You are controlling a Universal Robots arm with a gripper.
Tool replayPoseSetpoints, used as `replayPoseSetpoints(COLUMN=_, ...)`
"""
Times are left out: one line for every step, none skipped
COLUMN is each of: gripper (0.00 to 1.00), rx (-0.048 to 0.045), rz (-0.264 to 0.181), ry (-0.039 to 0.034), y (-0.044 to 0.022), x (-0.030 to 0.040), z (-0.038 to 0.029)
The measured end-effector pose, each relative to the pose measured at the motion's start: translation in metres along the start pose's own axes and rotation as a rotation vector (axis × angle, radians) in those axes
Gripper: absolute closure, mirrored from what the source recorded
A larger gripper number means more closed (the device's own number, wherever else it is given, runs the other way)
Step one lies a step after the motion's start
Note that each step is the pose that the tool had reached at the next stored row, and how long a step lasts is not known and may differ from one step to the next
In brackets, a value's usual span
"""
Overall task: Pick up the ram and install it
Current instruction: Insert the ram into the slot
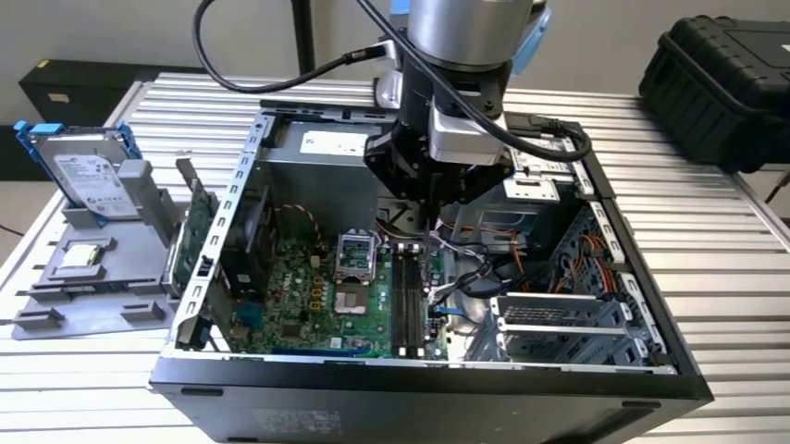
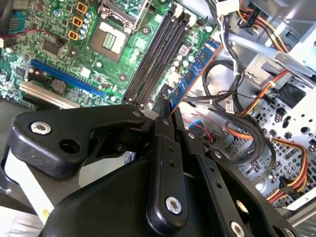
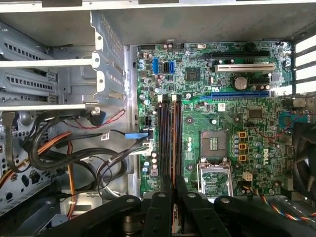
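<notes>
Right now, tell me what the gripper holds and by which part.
The gripper holds the ram by the middle; one end juts over the memory slots.

Arm (image 1: 463,37) hangs approx. vertical from above, wrist straight down. Gripper (image 1: 426,215) is inside the open case (image 1: 408,398), nr its far wall in the exterior view. In both wrist views the black linkage fingers (image 2: 167,148) converge to a narrow tip. Jaws are closed w/ the middle of the ram (image 2: 195,74) pinched betw. them, the rest of the stick reaching out on both sides.
</notes>
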State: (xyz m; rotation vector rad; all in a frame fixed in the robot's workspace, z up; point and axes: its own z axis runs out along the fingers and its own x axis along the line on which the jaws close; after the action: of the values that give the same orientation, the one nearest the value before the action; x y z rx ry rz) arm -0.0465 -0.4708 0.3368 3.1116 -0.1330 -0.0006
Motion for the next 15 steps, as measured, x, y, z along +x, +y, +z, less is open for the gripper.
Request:
replayPoseSetpoints(gripper=1.0, rx=-0.0002, rz=-0.002, ry=-0.0025, y=0.0, x=0.0, z=0.0013)
replayPoseSetpoints(gripper=1.0, rx=-0.0004, rz=-0.003, ry=-0.0051, y=0.0, x=0.0002, z=0.0022)
replayPoseSetpoints(gripper=1.0, rx=-0.0007, rz=-0.003, ry=-0.0062, y=0.0, x=0.0002, z=0.0023)
replayPoseSetpoints(gripper=1.0, rx=-0.0007, rz=-0.003, ry=-0.0062, y=-0.0001, x=0.0002, z=0.0023)
replayPoseSetpoints(gripper=1.0, rx=-0.0008, rz=-0.003, ry=-0.0063, y=0.0, x=0.0002, z=0.0023)
replayPoseSetpoints(gripper=1.0, rx=-0.0007, rz=-0.003, ry=-0.0062, y=-0.0002, x=0.0003, z=0.0023)
replayPoseSetpoints(gripper=1.0, rx=-0.0006, rz=-0.003, ry=-0.0062, y=-0.0003, x=0.0003, z=0.0023)
replayPoseSetpoints(gripper=1.0, rx=-0.0006, rz=-0.003, ry=-0.0062, y=-0.0003, x=0.0003, z=0.0024)
replayPoseSetpoints(gripper=1.0, rx=-0.0006, rz=-0.003, ry=-0.0062, y=-0.0004, x=0.0004, z=0.0024)
replayPoseSetpoints(gripper=1.0, rx=-0.0006, rz=-0.003, ry=-0.0062, y=-0.0004, x=0.0004, z=0.0024)
replayPoseSetpoints(gripper=1.0, rx=-0.0006, rz=-0.003, ry=-0.0063, y=-0.0004, x=0.0004, z=0.0023)
replayPoseSetpoints(gripper=1.0, rx=-0.0007, rz=-0.003, ry=-0.0062, y=-0.0004, x=0.0004, z=0.0024)
replayPoseSetpoints(gripper=1.0, rx=-0.0006, rz=-0.003, ry=-0.0062, y=-0.0005, x=0.0004, z=0.0024)
replayPoseSetpoints(gripper=1.0, rx=-0.0007, rz=-0.003, ry=-0.0062, y=-0.0005, x=0.0004, z=0.0023)
replayPoseSetpoints(gripper=1.0, rx=-0.0007, rz=-0.003, ry=-0.0063, y=-0.0005, x=0.0004, z=0.0023)
